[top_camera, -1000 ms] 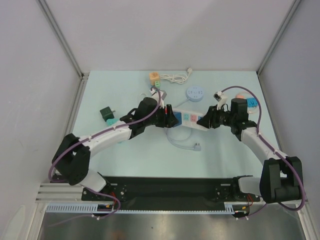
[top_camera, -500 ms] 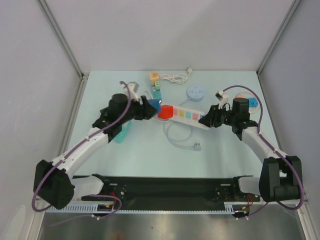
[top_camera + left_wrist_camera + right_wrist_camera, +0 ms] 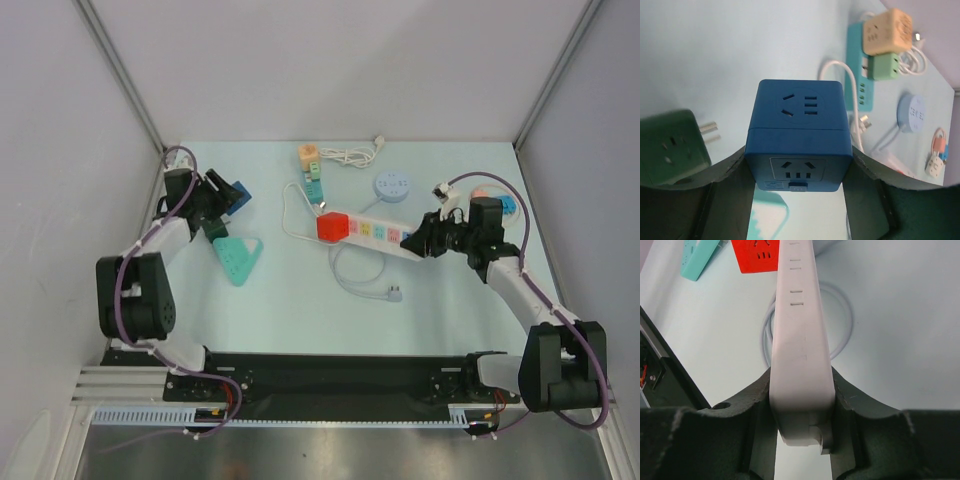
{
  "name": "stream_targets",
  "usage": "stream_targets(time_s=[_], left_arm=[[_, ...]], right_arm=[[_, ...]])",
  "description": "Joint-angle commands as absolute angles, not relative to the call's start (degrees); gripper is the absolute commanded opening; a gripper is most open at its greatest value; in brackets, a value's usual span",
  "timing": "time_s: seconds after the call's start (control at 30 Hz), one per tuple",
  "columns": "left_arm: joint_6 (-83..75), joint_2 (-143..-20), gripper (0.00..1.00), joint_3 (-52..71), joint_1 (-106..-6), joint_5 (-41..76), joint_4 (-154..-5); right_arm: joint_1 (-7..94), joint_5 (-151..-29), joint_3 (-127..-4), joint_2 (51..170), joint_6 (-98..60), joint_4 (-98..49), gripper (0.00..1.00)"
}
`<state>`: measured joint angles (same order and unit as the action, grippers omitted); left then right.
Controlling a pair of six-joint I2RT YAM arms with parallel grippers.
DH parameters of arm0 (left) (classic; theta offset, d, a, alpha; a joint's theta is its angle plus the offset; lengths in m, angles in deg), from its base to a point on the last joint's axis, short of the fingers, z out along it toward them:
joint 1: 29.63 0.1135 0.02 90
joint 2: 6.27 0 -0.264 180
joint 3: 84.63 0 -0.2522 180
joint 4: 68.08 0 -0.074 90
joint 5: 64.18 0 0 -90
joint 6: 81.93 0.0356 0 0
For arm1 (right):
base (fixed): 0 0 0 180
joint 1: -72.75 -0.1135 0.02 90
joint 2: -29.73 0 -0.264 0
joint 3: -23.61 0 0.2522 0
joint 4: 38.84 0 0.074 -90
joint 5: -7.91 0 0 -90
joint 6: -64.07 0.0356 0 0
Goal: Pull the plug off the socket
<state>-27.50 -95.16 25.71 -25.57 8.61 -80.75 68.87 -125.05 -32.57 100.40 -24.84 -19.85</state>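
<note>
My left gripper is shut on a blue cube plug adapter and holds it at the far left of the table, apart from the strip. In the left wrist view the blue cube sits squeezed between both fingers of that gripper. A white power strip lies across the middle with a red cube on its left end. My right gripper is shut on the strip's right end. In the right wrist view the strip runs away from the gripper toward the red cube.
A dark green adapter lies beside the left gripper. A teal triangular socket lies to its right. Orange and green cubes on a teal strip, a round blue socket, white cables and the strip's plug lie around.
My left arm has swung from the strip's left end to the far left, carrying the blue cube away. The red cube now shows. The right gripper still holds the strip.
</note>
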Motion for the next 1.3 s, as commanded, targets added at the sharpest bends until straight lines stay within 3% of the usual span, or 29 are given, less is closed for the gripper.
stream_targets(time_s=[0.0,0.37,0.47,0.5,0.6,0.8,1.13,1.27], left_arm=[[-30.7,-102.0,0.00,19.2,-22.7,4.9,-76.7],[-30.4,-118.8,0.04,4.2,-19.7,6.3,-81.4],[-29.4,-121.9,0.16,0.8,-19.3,7.0,-85.8],[-28.9,-122.4,0.31,0.3,-19.3,7.4,-86.3],[-27.9,-122.5,0.52,-0.2,-18.6,8.0,-87.6],[-23.1,-117.1,0.79,1.0,-18.0,11.9,-89.8],[-17.9,-106.7,0.89,4.0,-17.9,11.8,-94.4],[-17.3,-100.2,0.92,14.0,-20.6,10.6,-88.0]], right_arm=[[69.2,-127.1,-33.2,97.4,-25.8,-22.1,0.00],[69.1,-128.1,-33.5,98.2,-25.8,-22.4,0.00],[69.1,-128.2,-33.5,98.7,-25.8,-22.4,0.00],[69.1,-128.1,-33.6,98.8,-25.8,-22.4,0.00],[69.1,-128.1,-33.7,98.8,-25.8,-22.3,0.00],[69.1,-128.2,-33.8,98.5,-25.8,-22.2,0.00],[69.6,-128.0,-33.7,95.8,-25.8,-21.5,0.00],[69.7,-128.1,-33.7,95.3,-25.8,-21.6,0.00]])
